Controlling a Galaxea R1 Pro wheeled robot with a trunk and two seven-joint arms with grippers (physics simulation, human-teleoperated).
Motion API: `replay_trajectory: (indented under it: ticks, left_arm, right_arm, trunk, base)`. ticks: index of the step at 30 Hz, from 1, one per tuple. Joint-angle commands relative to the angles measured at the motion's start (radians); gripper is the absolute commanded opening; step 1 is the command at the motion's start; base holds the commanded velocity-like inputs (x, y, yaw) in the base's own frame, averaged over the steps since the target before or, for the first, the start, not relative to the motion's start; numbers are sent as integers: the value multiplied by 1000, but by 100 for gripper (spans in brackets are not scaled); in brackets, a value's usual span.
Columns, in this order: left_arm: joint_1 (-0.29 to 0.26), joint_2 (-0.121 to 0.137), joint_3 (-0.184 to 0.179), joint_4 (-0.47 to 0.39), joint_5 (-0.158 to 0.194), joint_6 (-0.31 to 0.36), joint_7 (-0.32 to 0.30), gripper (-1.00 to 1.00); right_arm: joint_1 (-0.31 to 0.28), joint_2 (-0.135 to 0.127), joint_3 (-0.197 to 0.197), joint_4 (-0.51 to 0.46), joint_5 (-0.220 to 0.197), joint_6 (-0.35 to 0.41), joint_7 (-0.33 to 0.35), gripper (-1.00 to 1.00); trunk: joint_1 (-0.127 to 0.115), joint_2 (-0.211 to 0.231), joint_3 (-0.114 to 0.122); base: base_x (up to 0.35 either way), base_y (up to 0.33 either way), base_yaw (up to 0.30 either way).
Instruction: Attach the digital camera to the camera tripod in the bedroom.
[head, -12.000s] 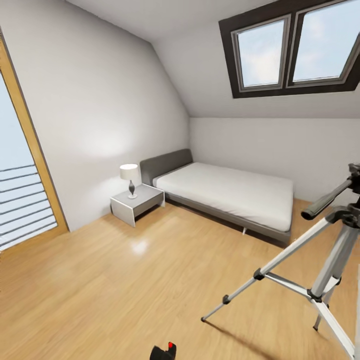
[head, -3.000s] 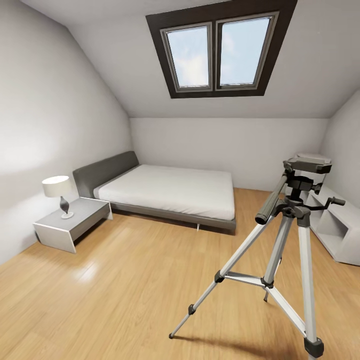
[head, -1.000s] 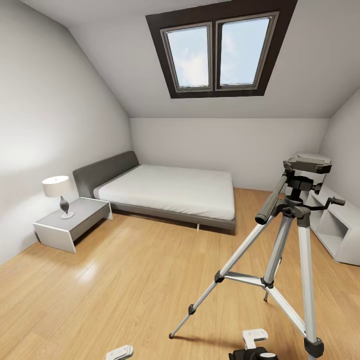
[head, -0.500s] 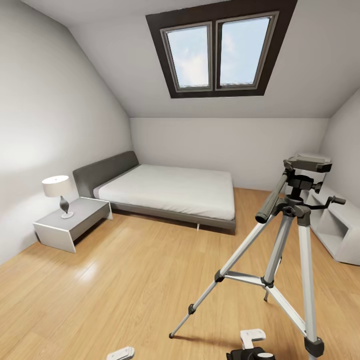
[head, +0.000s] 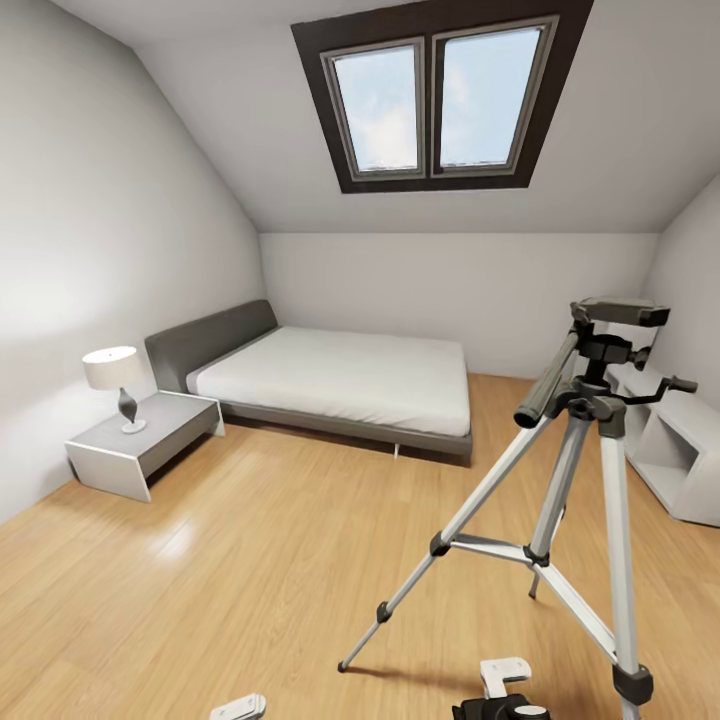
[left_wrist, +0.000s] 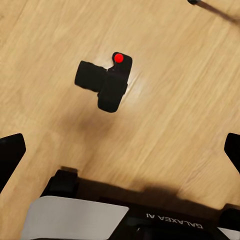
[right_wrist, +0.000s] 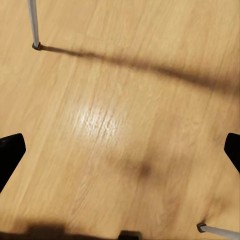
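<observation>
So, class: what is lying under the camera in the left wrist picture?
The camera lies on the bare wooden floor, with its shadow beside it. The patch of floor directly under its body is covered, so nothing can be said about that.

One marking can be read: in the left wrist view, white letters on the robot's dark body (left_wrist: 165, 220) spell "GALAXEA AI", shown upside down and mirrored in that picture; the small black camera (left_wrist: 106, 81) on the wood floor (left_wrist: 180, 90) carries only a red dot, no lettering; nothing else legible.
</observation>
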Motion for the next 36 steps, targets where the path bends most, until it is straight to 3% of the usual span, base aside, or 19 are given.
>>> replay_trajectory:
  ticks: [1, 14, 24, 36]
  left_arm:
    - [0, -1, 2, -2, 11, 4, 7, 100]
    - [-1, 0, 2, -1, 11, 4, 6, 100]
    - [-1, 3, 4, 8, 11, 2, 3, 100]
    - [-1, 6, 6, 19, 17, -51, 5, 100]
  right_arm:
    - [-1, 0, 1, -2, 5, 4, 1, 100]
    - [-1, 1, 4, 7, 2, -46, 1, 100]
    - [-1, 1, 7, 109, 8, -80, 1, 100]
    - [-1, 0, 4, 119, 8, -88, 8, 100]
  trunk:
    - [4, -8, -4]
    - [54, -99, -45]
    - [92, -169, -76]
    - [138, -253, -114]
  base:
    - [0, 0, 0]
    - [0, 0, 0]
    - [0, 0, 0]
    - [0, 0, 0]
